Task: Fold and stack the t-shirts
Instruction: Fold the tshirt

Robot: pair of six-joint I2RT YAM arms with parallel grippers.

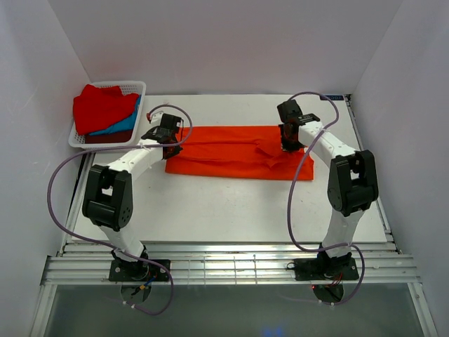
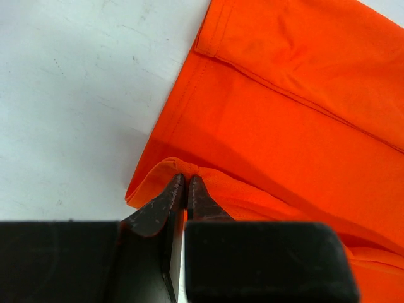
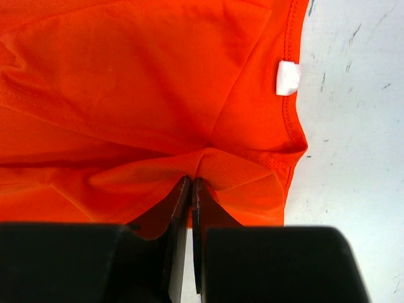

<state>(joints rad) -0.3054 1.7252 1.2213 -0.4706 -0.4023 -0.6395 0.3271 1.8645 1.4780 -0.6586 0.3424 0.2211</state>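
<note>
Step in hand: folding the orange-red t-shirt (image 1: pixel 238 151). The garment lies on the table (image 1: pixel 231 210) as a long band across the centre of the overhead view, its sides apparently folded in. The left gripper (image 2: pixel 187 183) is closed on a raised pinch of cloth at the band's left end. The right gripper (image 3: pixel 190 183) is closed likewise at the collar end, below the white label (image 3: pixel 288 78). How many layers each pinch takes cannot be told. The other t-shirts (image 1: pixel 104 107) sit in the white basket (image 1: pixel 137 87), upper left. Next move, by judgement — open both grippers and release the ends.
</note>
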